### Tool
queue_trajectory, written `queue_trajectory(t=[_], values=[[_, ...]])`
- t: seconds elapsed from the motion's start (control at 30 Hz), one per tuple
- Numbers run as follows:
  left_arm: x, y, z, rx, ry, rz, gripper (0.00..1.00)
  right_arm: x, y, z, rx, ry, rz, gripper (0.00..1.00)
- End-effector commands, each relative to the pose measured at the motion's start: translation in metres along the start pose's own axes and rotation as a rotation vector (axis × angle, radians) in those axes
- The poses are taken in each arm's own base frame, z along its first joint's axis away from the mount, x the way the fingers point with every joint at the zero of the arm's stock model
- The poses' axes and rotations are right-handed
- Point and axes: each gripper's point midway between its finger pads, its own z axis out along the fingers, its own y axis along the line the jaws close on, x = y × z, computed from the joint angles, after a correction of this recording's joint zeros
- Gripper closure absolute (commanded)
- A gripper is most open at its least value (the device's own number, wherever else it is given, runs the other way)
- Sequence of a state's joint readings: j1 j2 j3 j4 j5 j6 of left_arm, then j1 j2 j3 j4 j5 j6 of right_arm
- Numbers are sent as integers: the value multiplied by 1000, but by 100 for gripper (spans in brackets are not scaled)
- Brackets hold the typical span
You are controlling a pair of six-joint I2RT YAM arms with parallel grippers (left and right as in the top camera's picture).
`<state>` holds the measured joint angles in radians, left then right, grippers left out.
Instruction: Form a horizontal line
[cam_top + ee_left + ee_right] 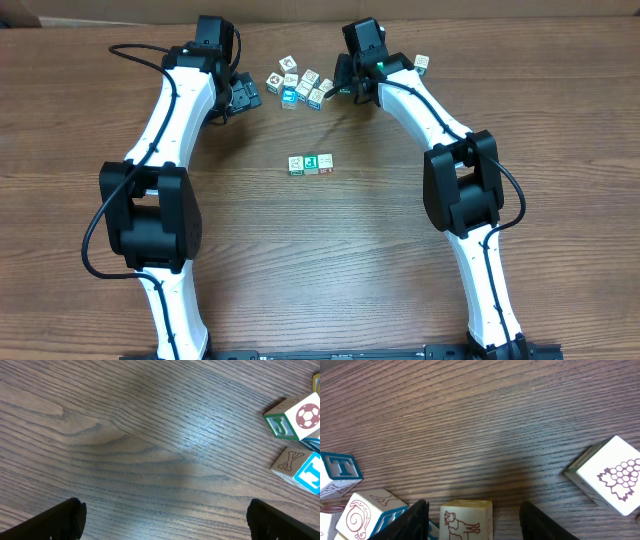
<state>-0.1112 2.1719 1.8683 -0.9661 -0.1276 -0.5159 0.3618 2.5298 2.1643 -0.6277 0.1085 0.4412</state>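
Observation:
The horizontal line (311,164) is a short row of three white-edged cubes touching side by side at mid-table, with green and red-marked faces. A loose clump of similar cubes (300,85) lies farther back. My right gripper (336,82) is at the clump's right edge. In the right wrist view my right gripper (475,510) stands open around a pale cube with a red animal drawing (466,520); that cube sits close to the left finger (412,522), with a gap to the right one. My left gripper (247,97) (162,515) is wide open over bare wood left of the clump.
Cubes marked J with a football (295,419) and X (299,466) lie right of the left gripper. A T cube (339,472), a snail cube (367,510) and a grapes cube (611,476) flank the right gripper. One cube (422,63) sits alone at the back right.

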Motion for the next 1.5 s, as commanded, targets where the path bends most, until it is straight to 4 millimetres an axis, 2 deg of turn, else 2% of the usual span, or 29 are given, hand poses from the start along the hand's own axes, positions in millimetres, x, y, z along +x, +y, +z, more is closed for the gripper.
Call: queue_trajectory(t=[0.0,0.23,0.47,0.67,1.0,1.3,1.4,1.47], values=[[-3,-1,2,-7,-7,16,1,11,0,10,-7,25,-4,45],[-3,-1,2,-7,-7,16,0,15,-8,17,23,31,-4,45],[-4,-1,2,-7,-8,16,0,14,-22,16,83,27,-3,55],[-3,-1,2,-7,-7,16,0,10,-20,8,80,23,-6,54],[-3,-1,2,-7,-7,16,0,8,-17,7,73,15,-56,54],[-3,-1,2,-7,-7,16,0,-9,-9,-13,54,-20,-52,48],[-3,-1,2,-7,-7,16,0,-9,-9,-14,53,-20,-52,50],[-3,-1,2,-7,-7,16,0,-9,-9,-14,54,-20,-52,58]])
